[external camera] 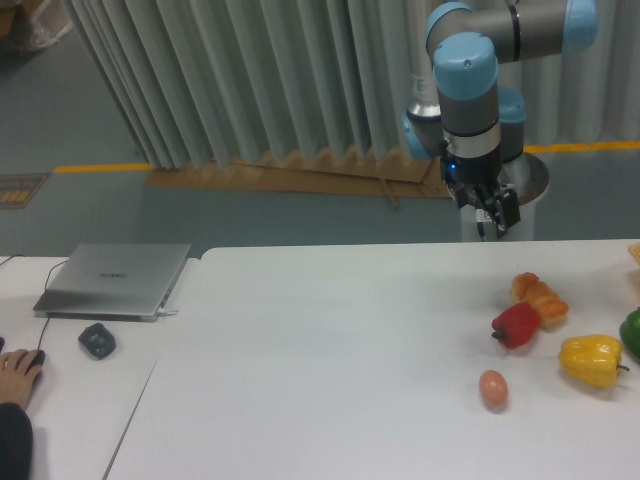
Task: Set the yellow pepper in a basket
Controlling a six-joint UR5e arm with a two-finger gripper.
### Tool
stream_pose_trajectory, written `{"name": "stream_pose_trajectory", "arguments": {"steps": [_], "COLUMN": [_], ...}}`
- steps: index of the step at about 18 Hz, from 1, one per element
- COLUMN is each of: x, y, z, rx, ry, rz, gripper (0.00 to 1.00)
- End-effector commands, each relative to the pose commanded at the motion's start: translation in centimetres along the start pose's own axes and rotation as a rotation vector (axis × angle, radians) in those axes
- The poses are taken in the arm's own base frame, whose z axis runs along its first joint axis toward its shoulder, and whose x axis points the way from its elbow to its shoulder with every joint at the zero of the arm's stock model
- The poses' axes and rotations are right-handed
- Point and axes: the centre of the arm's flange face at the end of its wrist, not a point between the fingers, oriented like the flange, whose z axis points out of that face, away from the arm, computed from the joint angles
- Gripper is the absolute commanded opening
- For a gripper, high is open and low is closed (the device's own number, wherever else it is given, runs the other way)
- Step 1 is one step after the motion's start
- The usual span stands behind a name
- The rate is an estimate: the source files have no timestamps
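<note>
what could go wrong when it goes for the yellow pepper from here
The yellow pepper sits close to a green item at the frame edge, so the descending tool might bump that neighbour. The pepper looks glossy and lobed, so it may slip or roll. No basket shows clearly in this view, so the drop spot can't be checked.

At the right edge, a green item point(632, 334) is being cut off, only its left part showing. Above it, a pale tan object point(635, 252) is showing as a mere sliver. The gripper point(490, 212) is appearing small and blurred, its jaw spacing indistinct. At lower left, a hand point(17, 367) is covering a mouse, with the sleeve point(13, 440) running out of frame.
</note>
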Motion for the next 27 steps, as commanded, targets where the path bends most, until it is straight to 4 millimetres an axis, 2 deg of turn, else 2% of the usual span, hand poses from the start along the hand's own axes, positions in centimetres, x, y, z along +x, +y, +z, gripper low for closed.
{"name": "stream_pose_trajectory", "arguments": {"steps": [7,18,27], "x": [0.1,-0.4,-0.5], "y": [-0.9,-1.2,-1.1], "z": [0.4,0.5,2.1], "rx": [0.085,0.086,0.054], "ry": [-0.013,-0.049,-0.027], "rz": [0.005,0.014,0.003], "gripper": [1.0,1.0,1.0]}}
